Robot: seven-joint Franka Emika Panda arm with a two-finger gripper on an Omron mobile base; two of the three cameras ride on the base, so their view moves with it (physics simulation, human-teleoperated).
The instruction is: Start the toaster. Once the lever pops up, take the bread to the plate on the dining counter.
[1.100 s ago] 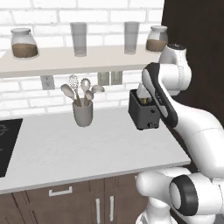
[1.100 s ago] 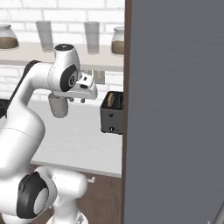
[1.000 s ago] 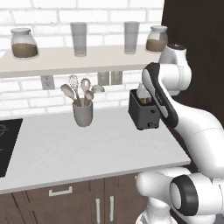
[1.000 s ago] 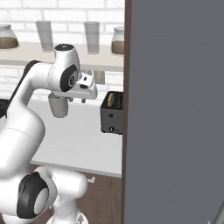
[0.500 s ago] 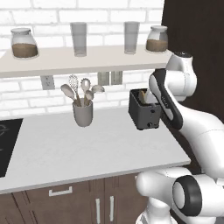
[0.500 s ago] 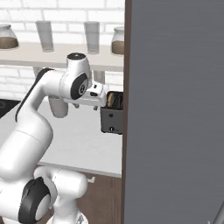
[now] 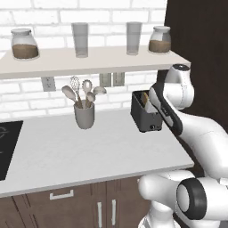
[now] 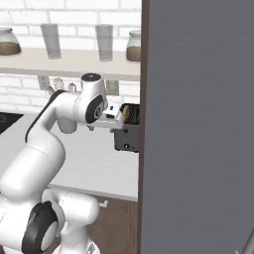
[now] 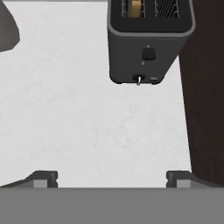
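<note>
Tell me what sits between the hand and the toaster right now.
Nothing: in the hand view, bare white counter runs from the open hand up to the toaster.

The arm [image 7: 196, 133] is glossy white with rounded, bulbous links, dark grey rings at the joints and a black band along one link.

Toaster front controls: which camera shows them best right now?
The hand view: it faces the toaster's front squarely, showing its knob and raised lever. The left base view shows the toaster at an angle, with bread sticking up. In the right base view the arm and dark panel partly hide it.
</note>
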